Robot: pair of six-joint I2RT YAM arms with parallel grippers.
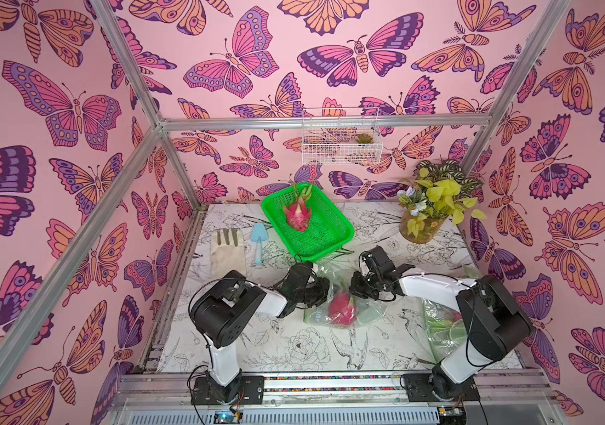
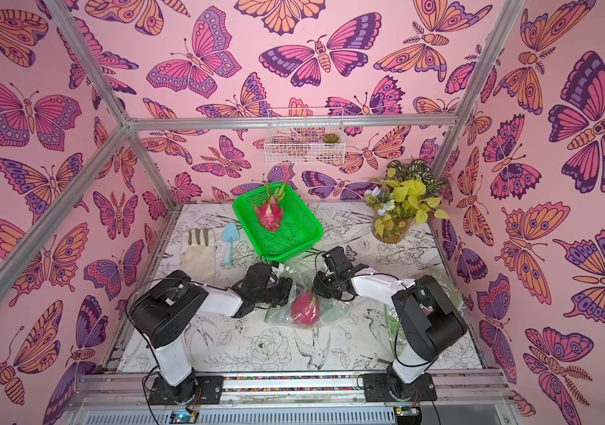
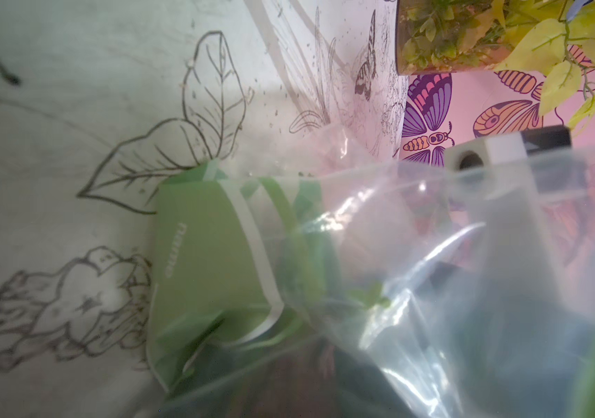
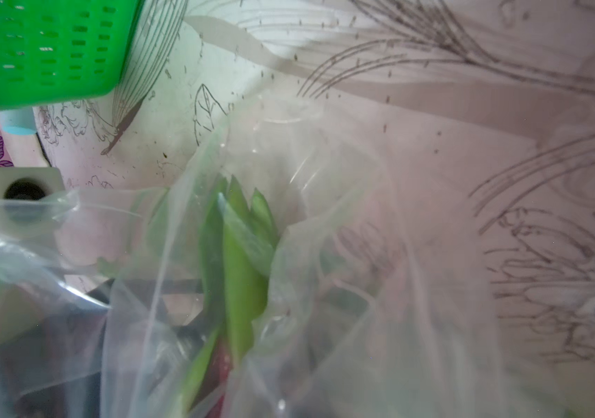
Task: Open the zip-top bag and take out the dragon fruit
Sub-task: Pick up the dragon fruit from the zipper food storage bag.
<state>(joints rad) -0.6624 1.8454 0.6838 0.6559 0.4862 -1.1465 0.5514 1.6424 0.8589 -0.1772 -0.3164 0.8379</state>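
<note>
The clear zip-top bag (image 1: 369, 316) (image 2: 334, 312) lies mid-table with a magenta dragon fruit (image 1: 343, 311) (image 2: 304, 312) inside it. My left gripper (image 1: 324, 290) (image 2: 288, 290) is at the bag's left edge. My right gripper (image 1: 356, 289) (image 2: 317, 289) is at its right edge, shut on the film. Bag film (image 3: 379, 253) covers the left wrist view and hides the jaws. The right wrist view shows the fruit's green scales (image 4: 241, 275) through the plastic. A second dragon fruit (image 1: 297, 217) lies in the green basket (image 1: 334, 241).
A second bag (image 1: 440, 323) holding fruit lies under my right arm. A blue trowel (image 1: 258, 243) and a beige glove (image 1: 228, 254) lie at back left. A potted plant (image 1: 429, 209) stands at back right. A wire basket (image 1: 341, 143) hangs on the back wall.
</note>
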